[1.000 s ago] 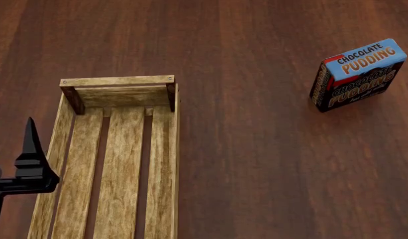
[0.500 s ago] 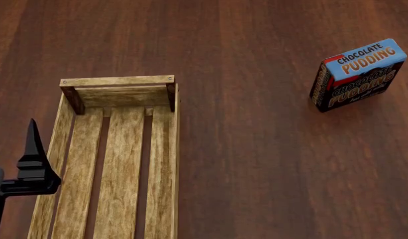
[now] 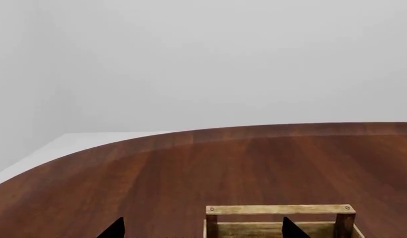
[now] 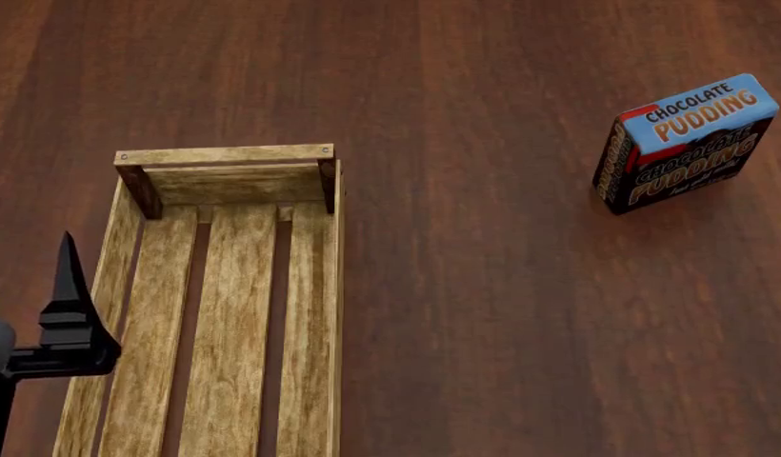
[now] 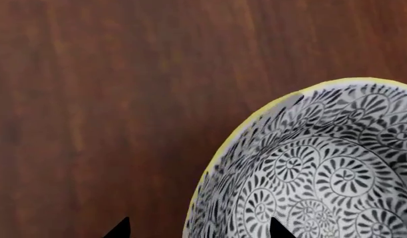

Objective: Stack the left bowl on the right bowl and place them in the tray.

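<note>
Pale slatted tray, patterned bowl upright

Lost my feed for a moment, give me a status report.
Left tool at tray's left rail, empty. Right tool open above patterned bowl, no grip. Tray empty; pudding box far right, clear.

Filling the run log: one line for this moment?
tray: empty | left gripper: open, at tray | right gripper: open, over patterned bowl

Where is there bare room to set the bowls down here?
The tray holds nothing on its slats. Bare table runs between the tray and the pudding box, and beyond the tray's far end board. The left gripper crowds the tray's left rail.
</note>
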